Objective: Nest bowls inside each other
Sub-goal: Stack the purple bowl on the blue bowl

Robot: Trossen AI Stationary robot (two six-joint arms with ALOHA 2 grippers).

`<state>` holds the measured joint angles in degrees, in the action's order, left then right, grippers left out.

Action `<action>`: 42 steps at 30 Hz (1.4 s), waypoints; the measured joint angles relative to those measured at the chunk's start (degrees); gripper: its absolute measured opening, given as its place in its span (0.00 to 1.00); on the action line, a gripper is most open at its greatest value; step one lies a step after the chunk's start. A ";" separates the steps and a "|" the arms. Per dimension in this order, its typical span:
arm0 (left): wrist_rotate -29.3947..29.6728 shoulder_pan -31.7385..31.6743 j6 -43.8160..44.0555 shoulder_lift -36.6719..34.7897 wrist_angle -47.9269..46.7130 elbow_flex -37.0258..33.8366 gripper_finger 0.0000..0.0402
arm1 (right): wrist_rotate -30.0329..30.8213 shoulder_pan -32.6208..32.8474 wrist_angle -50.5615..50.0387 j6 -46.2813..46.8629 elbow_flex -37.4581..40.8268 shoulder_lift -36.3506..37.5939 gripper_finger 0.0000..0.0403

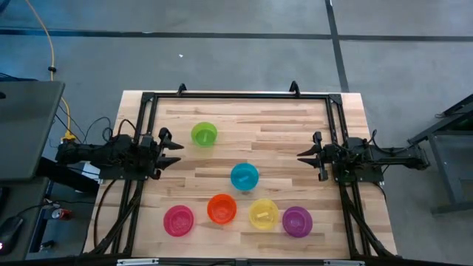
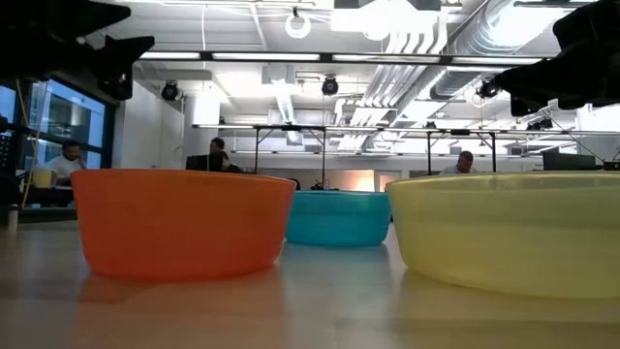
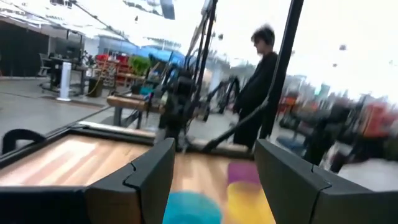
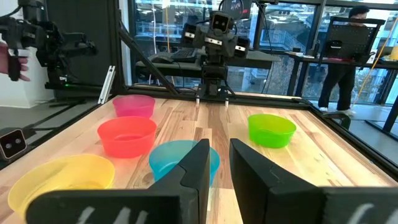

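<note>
A: Where are the bowls, counted from the two arms?

B: All six stand apart on the worktop (image 1: 295, 125), and none is nested yet. The left gripper (image 1: 175, 148) waits at its own side with the fingers about half open and nothing between them. The lime green bowl (image 1: 204, 134) is just ahead of it, a little to one side. The right gripper (image 1: 303, 154) hangs at the opposite edge. Its fingers leave only a narrow gap, and it holds nothing.

A: Which bowl is nearest to the right gripper?

B: The blue bowl (image 1: 244, 176), ahead of it and toward the front edge. Farther that way stand the orange bowl (image 1: 222, 208), the yellow bowl (image 1: 263, 213) and the purple bowl (image 1: 297, 221). The pink bowl (image 1: 179, 220) is the farthest from it and closer to the left gripper.

A: How will they handle?

B: I think they are thin plastic, so light, rather stiff and smooth. A push from the side will probably slide a bowl away. I would take the rim, one finger inside the wall and one outside, and press gently so the wall does not bend.
</note>
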<state>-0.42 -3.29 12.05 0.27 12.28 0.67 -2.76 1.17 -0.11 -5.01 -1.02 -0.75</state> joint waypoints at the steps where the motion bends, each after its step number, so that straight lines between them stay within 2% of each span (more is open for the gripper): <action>1: 0.01 0.00 2.21 0.00 1.79 0.00 0.53 | 0.00 0.00 0.25 -0.48 0.02 0.00 0.13; 3: 0.01 0.00 7.55 -0.02 5.91 0.00 0.53 | -0.81 0.06 2.19 4.25 0.02 -0.04 0.13; 7: 0.01 0.00 15.26 -0.02 12.87 0.00 0.53 | -3.97 0.50 7.24 34.61 0.02 0.02 0.13; 9: -0.07 0.00 17.21 -0.02 14.57 0.00 0.53 | -4.00 0.48 7.73 45.57 0.02 0.02 0.13; 14: -0.50 0.00 17.42 -0.02 14.55 0.00 0.53 | -1.29 0.48 7.86 54.00 0.02 0.02 0.13; 35: 0.56 -0.02 15.65 -0.02 14.50 0.00 0.53 | -0.08 0.33 7.61 57.36 0.02 0.02 0.13; 38: 2.89 -0.02 13.94 -0.02 14.52 0.00 0.53 | 0.84 0.33 6.93 53.74 0.02 0.02 0.13; 42: 3.63 -0.02 17.04 -0.02 14.52 0.00 0.53 | 1.11 0.33 6.59 49.73 0.02 0.02 0.13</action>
<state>3.21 -3.31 29.09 0.25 26.80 0.67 -1.66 1.50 6.47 44.72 -0.99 -0.73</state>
